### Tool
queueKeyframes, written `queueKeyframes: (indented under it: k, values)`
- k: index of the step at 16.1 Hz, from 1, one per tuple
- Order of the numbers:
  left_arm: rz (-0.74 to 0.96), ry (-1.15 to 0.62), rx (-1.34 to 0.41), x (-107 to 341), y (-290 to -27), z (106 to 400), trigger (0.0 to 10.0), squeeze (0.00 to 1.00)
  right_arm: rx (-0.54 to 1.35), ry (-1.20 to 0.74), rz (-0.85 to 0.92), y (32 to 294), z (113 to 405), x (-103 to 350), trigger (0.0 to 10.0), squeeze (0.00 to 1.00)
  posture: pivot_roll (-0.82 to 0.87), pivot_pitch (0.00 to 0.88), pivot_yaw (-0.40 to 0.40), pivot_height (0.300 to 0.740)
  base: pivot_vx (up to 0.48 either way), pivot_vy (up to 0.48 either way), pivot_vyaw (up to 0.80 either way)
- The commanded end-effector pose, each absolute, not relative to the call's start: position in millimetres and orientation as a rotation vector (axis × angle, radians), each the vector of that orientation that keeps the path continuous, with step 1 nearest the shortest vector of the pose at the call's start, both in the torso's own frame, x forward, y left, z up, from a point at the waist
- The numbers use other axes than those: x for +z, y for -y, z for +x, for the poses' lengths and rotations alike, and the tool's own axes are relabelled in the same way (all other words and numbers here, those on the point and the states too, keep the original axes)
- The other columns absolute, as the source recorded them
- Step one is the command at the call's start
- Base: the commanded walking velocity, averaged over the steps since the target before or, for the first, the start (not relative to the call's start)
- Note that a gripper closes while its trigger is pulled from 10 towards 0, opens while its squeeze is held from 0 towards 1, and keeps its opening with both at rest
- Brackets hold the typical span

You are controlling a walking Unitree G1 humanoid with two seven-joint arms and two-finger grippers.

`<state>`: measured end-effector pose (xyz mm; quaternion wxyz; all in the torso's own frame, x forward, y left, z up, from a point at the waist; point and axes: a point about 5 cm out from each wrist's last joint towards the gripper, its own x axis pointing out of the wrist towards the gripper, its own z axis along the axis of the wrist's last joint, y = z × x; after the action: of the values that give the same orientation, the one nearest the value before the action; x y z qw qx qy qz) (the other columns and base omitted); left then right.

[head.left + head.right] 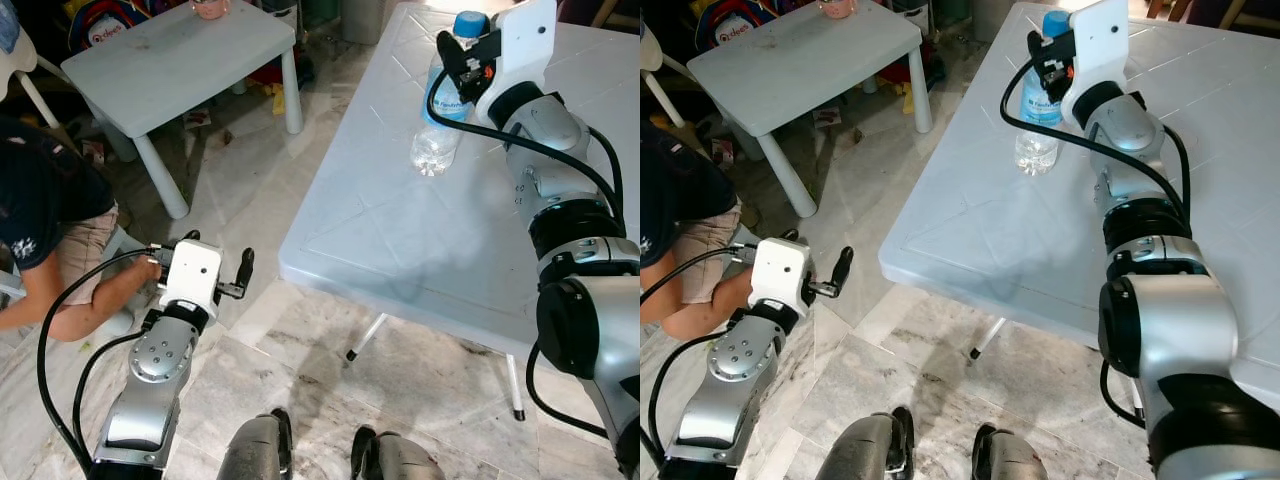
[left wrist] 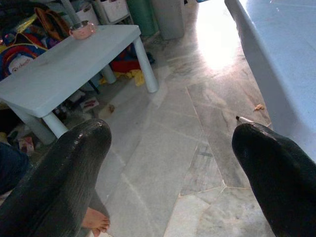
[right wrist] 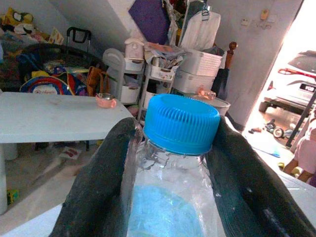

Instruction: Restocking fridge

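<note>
On the white bench (image 1: 400,240) stands the water bottle (image 1: 441,110) — right gripper (image 3: 170,163) jaws clasp it just under the blue cap (image 3: 181,122). Best lift straight up, keeping it vertical. Left gripper (image 2: 168,158) hangs low, jaws apart — empty.

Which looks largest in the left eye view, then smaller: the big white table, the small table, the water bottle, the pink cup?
1. big white table
2. small table
3. water bottle, held by the right gripper
4. pink cup, cut by the frame edge

The small table stands farther away.
</note>
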<state>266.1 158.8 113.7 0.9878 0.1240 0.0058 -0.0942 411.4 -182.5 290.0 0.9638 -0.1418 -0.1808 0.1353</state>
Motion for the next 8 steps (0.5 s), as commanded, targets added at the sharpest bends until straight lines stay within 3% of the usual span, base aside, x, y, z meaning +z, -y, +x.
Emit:
queueKeyframes:
  k: [1,5,6,7,8]
  values:
    - [0.258,-0.037,-0.194,110.3,-159.0,267.2,10.0,0.00,0.254,0.332,-0.288,185.2,412.5,283.9,0.0,0.00,0.18,0.183,0.042,0.740,0.000,0.000,0.00]
    - [0.246,-0.053,-0.121,111.1,-164.5,273.4,10.0,0.00,0.294,0.422,-0.257,170.8,405.3,280.2,0.0,0.00,0.15,0.189,0.038,0.740,0.000,0.000,0.00]
    - [0.238,-0.054,-0.113,110.3,-164.6,273.9,10.0,0.00,0.316,0.445,-0.249,164.9,401.7,277.0,2.9,0.00,0.15,0.184,0.033,0.740,0.000,0.000,0.00]
    - [0.229,-0.059,-0.103,108.2,-163.4,273.9,10.0,0.00,0.338,0.475,-0.229,158.9,395.6,272.8,10.0,0.00,0.14,0.178,0.021,0.740,-0.277,0.000,0.00]
    - [0.213,-0.061,-0.088,105.4,-160.2,273.6,10.0,0.00,0.351,0.496,-0.185,153.8,386.4,265.3,10.0,0.00,0.12,0.158,0.002,0.740,-0.315,0.000,0.00]
